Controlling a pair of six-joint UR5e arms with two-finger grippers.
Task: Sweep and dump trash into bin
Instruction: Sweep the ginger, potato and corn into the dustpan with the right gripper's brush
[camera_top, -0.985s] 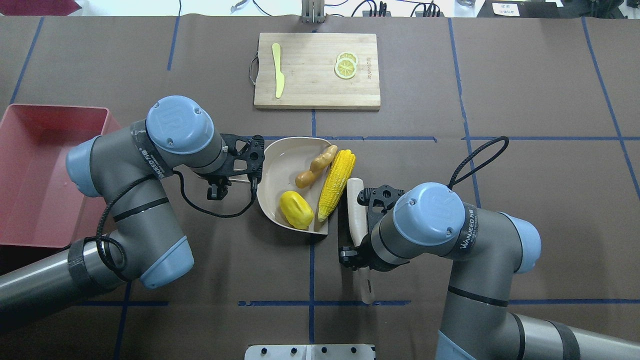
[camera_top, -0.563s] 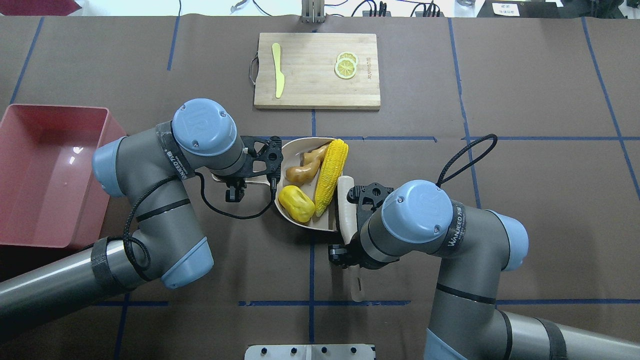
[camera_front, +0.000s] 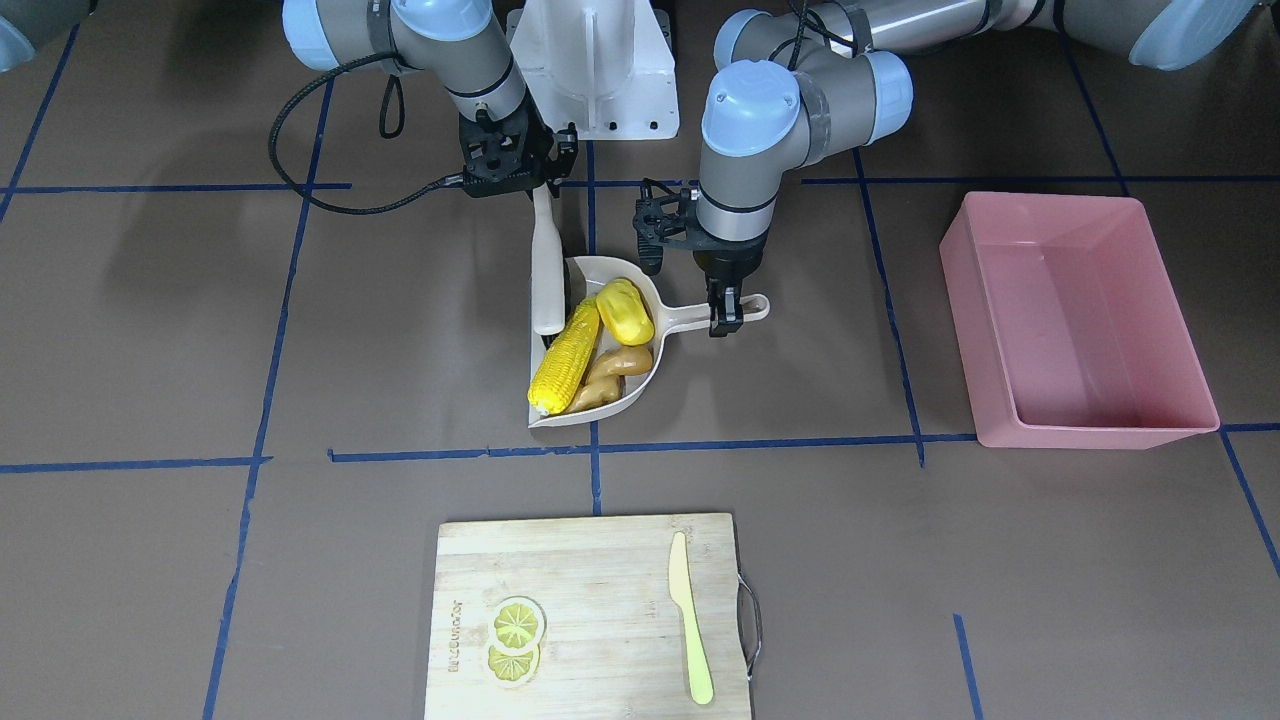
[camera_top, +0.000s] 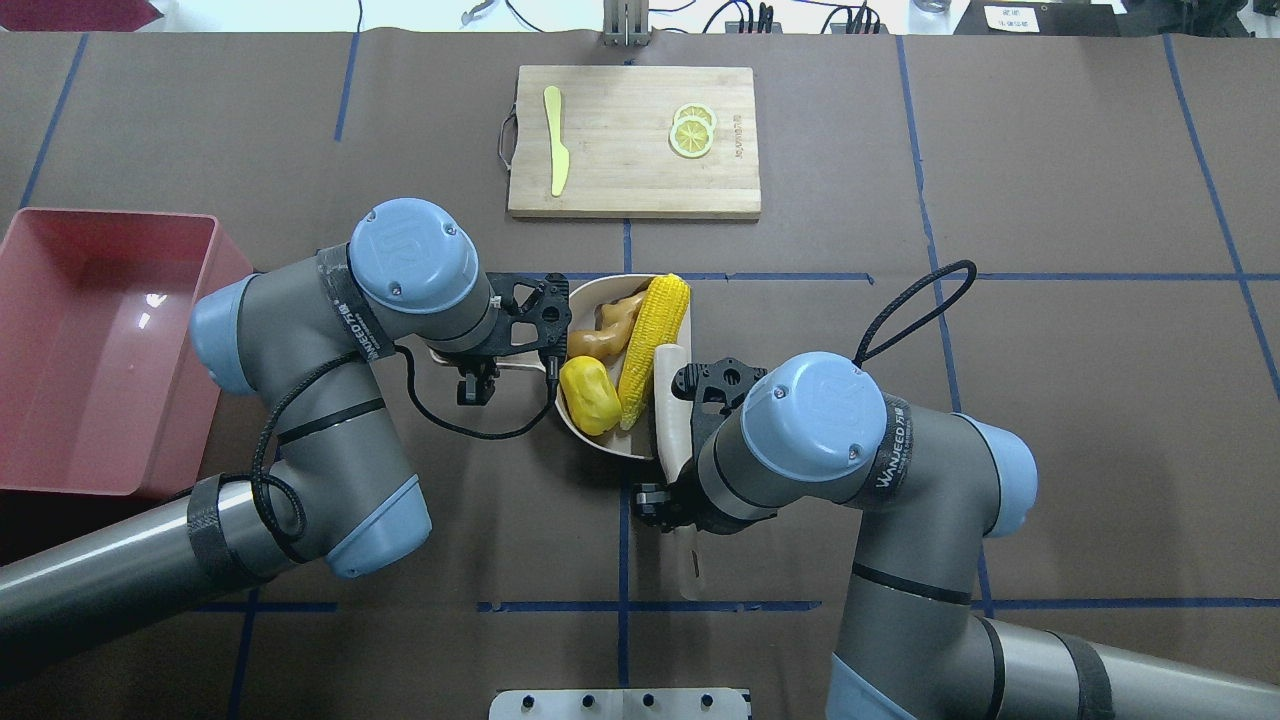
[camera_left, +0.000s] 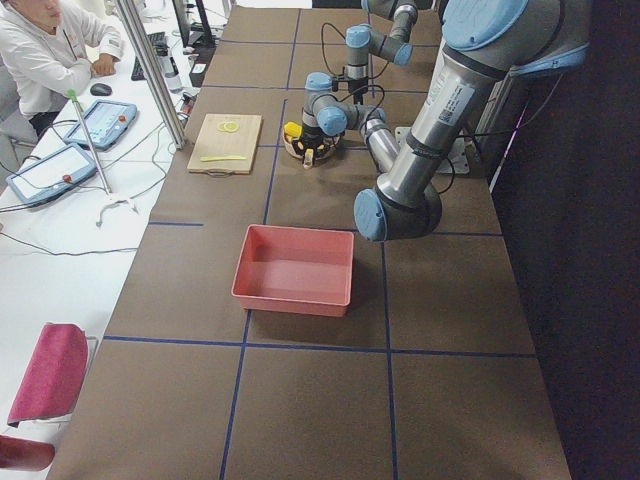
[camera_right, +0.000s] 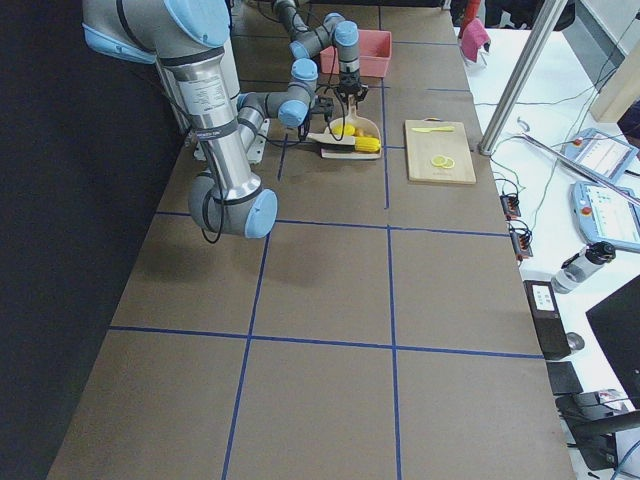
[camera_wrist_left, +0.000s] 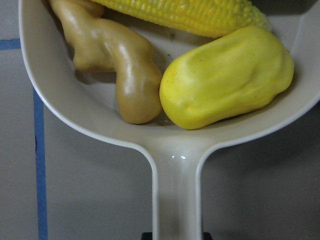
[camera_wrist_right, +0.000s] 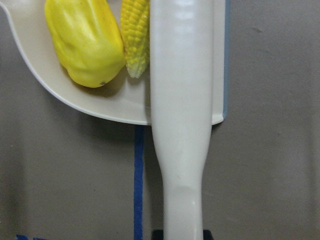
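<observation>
The corn cob (camera_top: 652, 345), the yellow potato piece (camera_top: 588, 395) and the ginger root (camera_top: 605, 330) all lie inside the beige dustpan (camera_top: 604, 447) at the table's middle. My left gripper (camera_front: 727, 312) is shut on the dustpan's handle (camera_wrist_left: 175, 200). My right gripper (camera_front: 538, 188) is shut on a beige brush (camera_top: 670, 400), which lies along the dustpan's open edge against the corn (camera_wrist_right: 136, 35). The pink bin (camera_top: 100, 350) stands empty at the table's left end, apart from the dustpan.
A wooden cutting board (camera_top: 634, 180) lies beyond the dustpan, with a yellow-green knife (camera_top: 556, 140) and lemon slices (camera_top: 692, 130) on it. Blue tape lines cross the brown table. An operator (camera_left: 50, 60) sits beyond the far edge.
The dustpan has shifted right with my left gripper. The brush has moved left with my right gripper, pushing the corn fully into the pan beside the ginger and potato.
</observation>
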